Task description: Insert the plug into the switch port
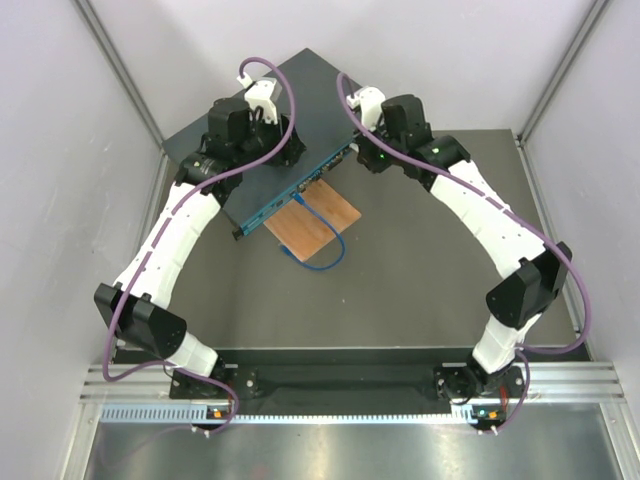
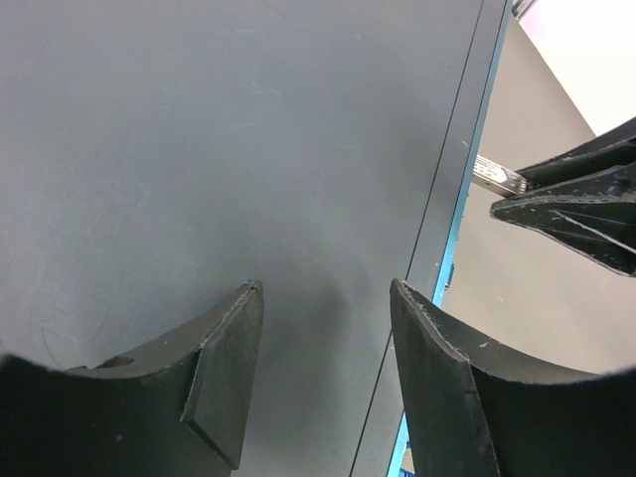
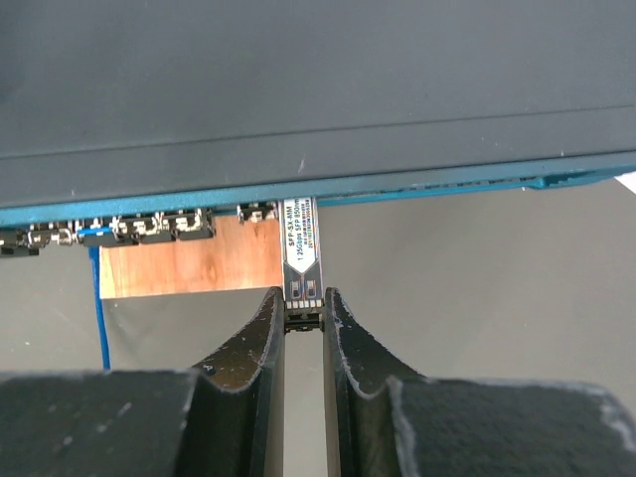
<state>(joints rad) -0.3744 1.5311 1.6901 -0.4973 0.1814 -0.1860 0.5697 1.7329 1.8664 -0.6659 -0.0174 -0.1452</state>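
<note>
The switch [image 1: 295, 115] is a flat dark teal-blue box raised well above the back of the table, its port row [image 3: 129, 227] facing the arms. My left gripper [image 2: 326, 288] hangs open over the switch's top [image 2: 229, 149] near the port edge, nothing between its fingers. My right gripper [image 3: 301, 298] is shut on the rear end of the plug [image 3: 301, 248], a small silver labelled module. The plug's front end meets the switch's port face [image 3: 298, 194] just right of the port row. In the left wrist view the plug [image 2: 497, 179] points at the blue front edge, held by the right fingers [image 2: 581, 209].
A thin orange-brown wooden board [image 1: 315, 220] lies on the table in front of the switch, under the port row. A blue cable [image 1: 325, 262] runs from a port and loops across the board. White enclosure walls [image 1: 60, 150] stand on both sides.
</note>
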